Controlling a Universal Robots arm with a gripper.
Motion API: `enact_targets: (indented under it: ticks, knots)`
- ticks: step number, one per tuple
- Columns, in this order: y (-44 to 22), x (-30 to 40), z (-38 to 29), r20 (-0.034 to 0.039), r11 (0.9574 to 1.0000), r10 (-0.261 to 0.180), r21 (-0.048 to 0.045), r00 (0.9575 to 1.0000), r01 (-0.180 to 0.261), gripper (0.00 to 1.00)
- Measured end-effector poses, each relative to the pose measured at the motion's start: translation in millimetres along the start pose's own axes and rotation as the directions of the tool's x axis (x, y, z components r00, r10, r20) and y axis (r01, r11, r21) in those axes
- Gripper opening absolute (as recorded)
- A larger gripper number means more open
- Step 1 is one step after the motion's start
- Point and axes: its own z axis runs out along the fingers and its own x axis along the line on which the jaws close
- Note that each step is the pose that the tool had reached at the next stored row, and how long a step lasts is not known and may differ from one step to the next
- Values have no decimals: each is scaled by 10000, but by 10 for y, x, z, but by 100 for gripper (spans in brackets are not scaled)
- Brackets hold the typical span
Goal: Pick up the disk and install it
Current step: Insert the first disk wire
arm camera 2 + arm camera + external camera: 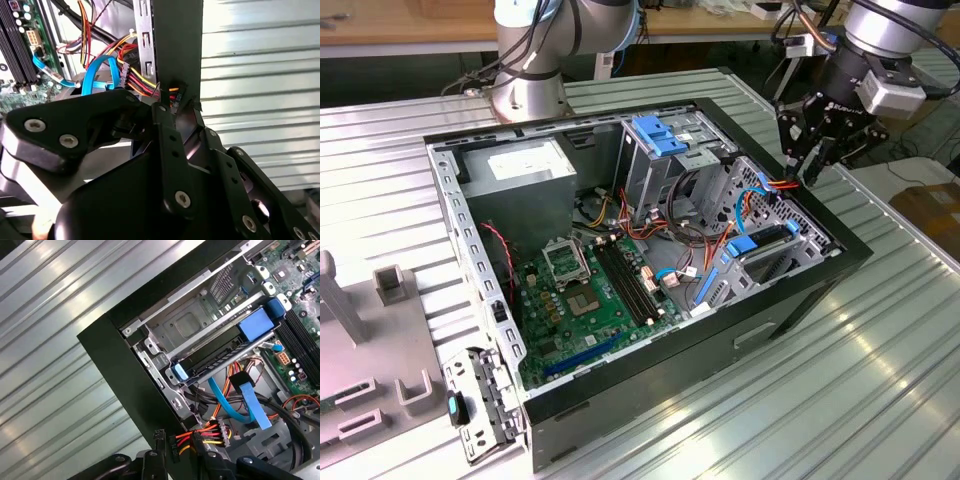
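The disk (767, 240), a dark flat drive with blue rails, lies in the low drive bay at the front corner of the open computer case (800, 300). In the first wrist view the disk (225, 352) lies level in the metal cage with a blue tab at each end. My gripper (810, 168) hangs over the case's edge on the exterior view's right, just beyond the bay. Its fingers (167, 130) stand part open around a small black cable connector (172, 445) with red, yellow and orange wires. In both wrist views the gripper (175, 450) is off to one side of the disk.
A tall metal cage topped by a blue bracket (665, 135) stands behind the bay. Blue data cables (240, 405) and wire bundles cross beside the disk. The motherboard (600, 290) covers part of the case floor. Grey fixtures (395, 285) stand on the ribbed metal table (880, 350) at the exterior view's left.
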Motion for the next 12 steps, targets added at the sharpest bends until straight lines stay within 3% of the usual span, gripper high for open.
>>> enact_targets:
  ticks: [1, 3, 5, 6, 7, 9, 10, 12]
  knots:
    - [-1, -1, 11, -21, 9996, -282, 15, 9996, 282, 33]
    - [-6, -4, 18, -78, 9990, -438, -17, 9990, 438, 33]
    - [-41, -29, 33, -206, 9989, -463, 6, 9987, 463, 33]
    - [-47, -33, 37, -235, 9989, -466, 15, 9986, 466, 33]
    - [-68, -49, 45, -307, 9988, -492, -1, 9983, 492, 33]
    - [-67, -56, 45, -462, 9985, -546, -125, 9974, 541, 33]
    - [-64, -69, 50, -539, 9984, -559, -120, 9970, 554, 33]
    - [-64, -69, 51, -549, 9984, -561, -130, 9969, 555, 33]
